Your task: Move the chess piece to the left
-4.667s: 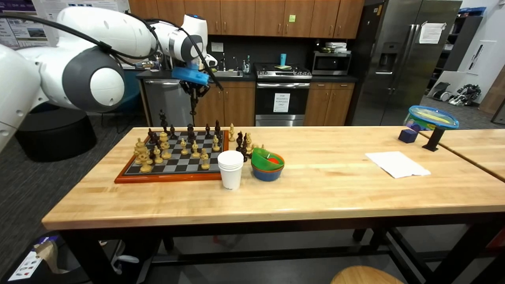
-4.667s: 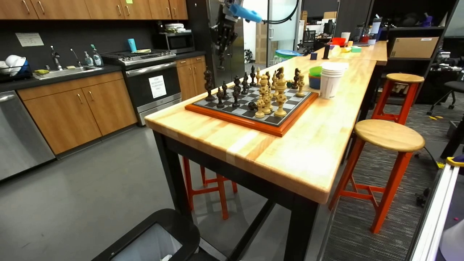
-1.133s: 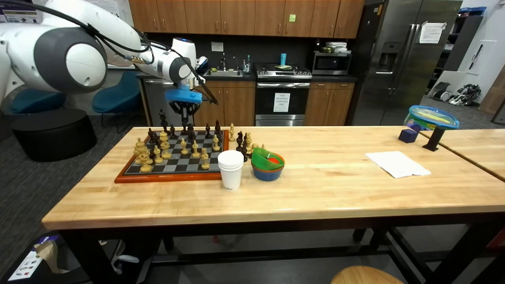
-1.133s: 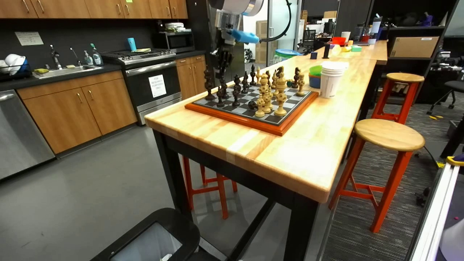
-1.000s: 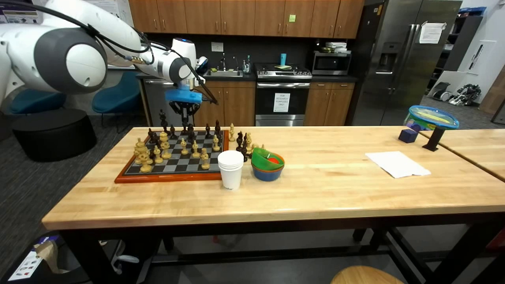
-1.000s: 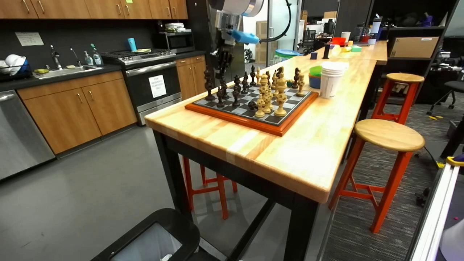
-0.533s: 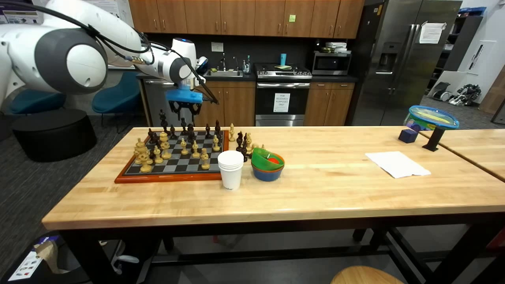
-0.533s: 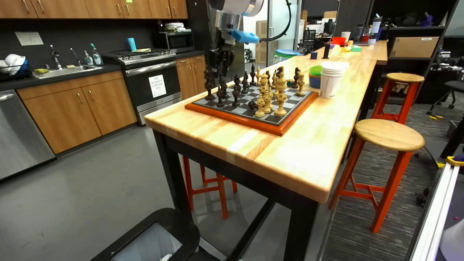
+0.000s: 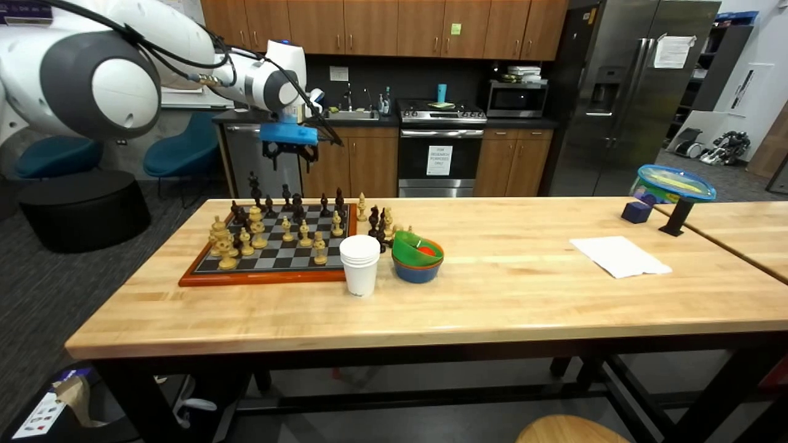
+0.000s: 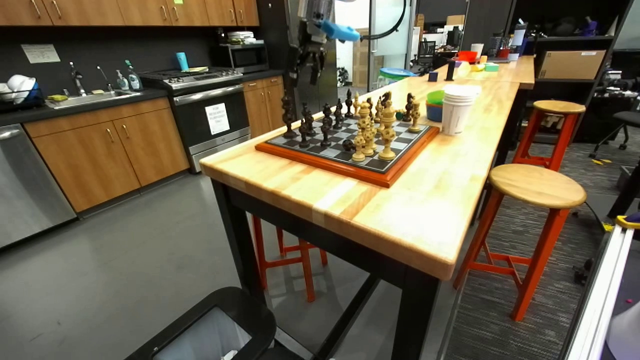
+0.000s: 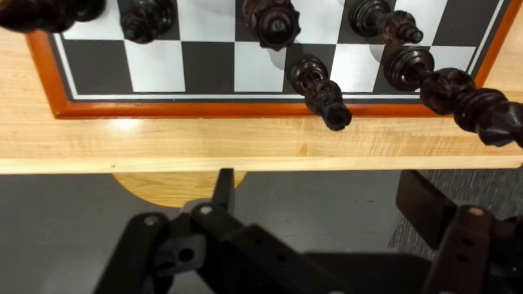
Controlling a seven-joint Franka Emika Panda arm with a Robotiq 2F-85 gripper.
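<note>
The chess piece (image 9: 286,195) just released is dark and stands upright on the board's kitchen-side edge row, between a tall dark king (image 9: 255,187) and a dark queen-like piece (image 9: 298,210). In the wrist view this same chess piece (image 11: 325,98) rests with its base on a dark square, beyond the fingertips. My gripper (image 9: 291,163) hangs above it with fingers spread wide and nothing between them. An exterior view also has the gripper (image 10: 304,75) over the chess piece (image 10: 305,111), which partly overlaps a neighbouring pawn there.
The chessboard (image 9: 271,278) bears several other dark and light pieces close by; a small dark piece (image 10: 348,145) lies on its side. White stacked cups (image 9: 360,271) and nested bowls (image 9: 417,272) stand beside the board. A white paper (image 9: 620,256) lies farther along the table.
Earlier the dark piece hung in my gripper in the air; by one second ago it was down on the board. The fingers have since spread and the gripper has risen, leaving the piece standing.
</note>
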